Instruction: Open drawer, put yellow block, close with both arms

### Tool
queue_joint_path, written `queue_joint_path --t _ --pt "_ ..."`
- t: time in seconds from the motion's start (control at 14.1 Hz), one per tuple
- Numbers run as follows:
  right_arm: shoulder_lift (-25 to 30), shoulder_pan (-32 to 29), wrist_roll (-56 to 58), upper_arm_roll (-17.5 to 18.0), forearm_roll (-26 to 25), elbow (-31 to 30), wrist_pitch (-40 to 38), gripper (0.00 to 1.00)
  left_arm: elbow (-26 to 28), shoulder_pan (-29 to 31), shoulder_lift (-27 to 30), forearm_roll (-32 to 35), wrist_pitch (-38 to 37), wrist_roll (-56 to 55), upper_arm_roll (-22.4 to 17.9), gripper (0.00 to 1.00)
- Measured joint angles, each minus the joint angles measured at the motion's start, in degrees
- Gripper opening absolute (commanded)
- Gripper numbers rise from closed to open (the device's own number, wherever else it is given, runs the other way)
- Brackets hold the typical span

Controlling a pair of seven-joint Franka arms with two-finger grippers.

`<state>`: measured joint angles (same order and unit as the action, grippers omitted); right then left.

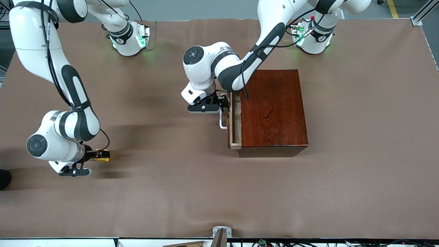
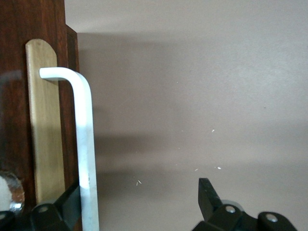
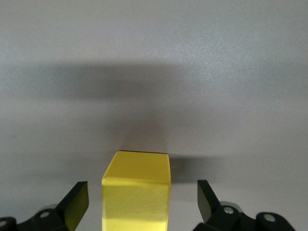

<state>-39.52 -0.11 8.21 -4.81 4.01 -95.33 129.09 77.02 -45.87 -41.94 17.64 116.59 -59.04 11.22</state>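
The dark reddish-brown box [image 1: 274, 109] stands mid-table, with its drawer [image 1: 235, 120] pulled out a small way toward the right arm's end. My left gripper [image 1: 224, 103] is open at the drawer's white handle [image 1: 222, 123]. In the left wrist view the handle [image 2: 86, 144] runs just inside one finger [image 2: 65, 207], with the other finger [image 2: 208, 192] well clear, so the left gripper [image 2: 137, 202] straddles the bar without clamping it. The yellow block [image 1: 103, 155] rests on the table at the right arm's end. My right gripper [image 3: 142, 202] is open around the yellow block [image 3: 137, 190], with gaps on both sides.
Brown cloth covers the table [image 1: 192, 192]. The pale drawer rim [image 2: 45, 130] shows against the box's dark wood [image 2: 19, 48]. A small metal bracket [image 1: 221, 231] sits at the table edge nearest the front camera.
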Motion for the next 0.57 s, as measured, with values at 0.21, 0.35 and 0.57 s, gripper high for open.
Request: queue_joint_path --t 0.21,0.35,0.57 --pt "-0.1 0.0 0.0 0.0 -0.1 -0.3 0.0 0.06 -0.4 0.0 0.1 -0.8 0.0 -0.5 0.5 1.00" --pt "-0.1 0.0 0.0 0.0 -0.1 -0.4 0.0 0.00 -0.4 -0.1 0.1 -1.0 0.0 -0.5 0.5 1.00" --pt "-0.1 0.0 0.0 0.0 -0.1 -0.3 0.0 0.00 -0.3 -0.2 0.1 -1.0 0.1 -0.5 0.5 1.00"
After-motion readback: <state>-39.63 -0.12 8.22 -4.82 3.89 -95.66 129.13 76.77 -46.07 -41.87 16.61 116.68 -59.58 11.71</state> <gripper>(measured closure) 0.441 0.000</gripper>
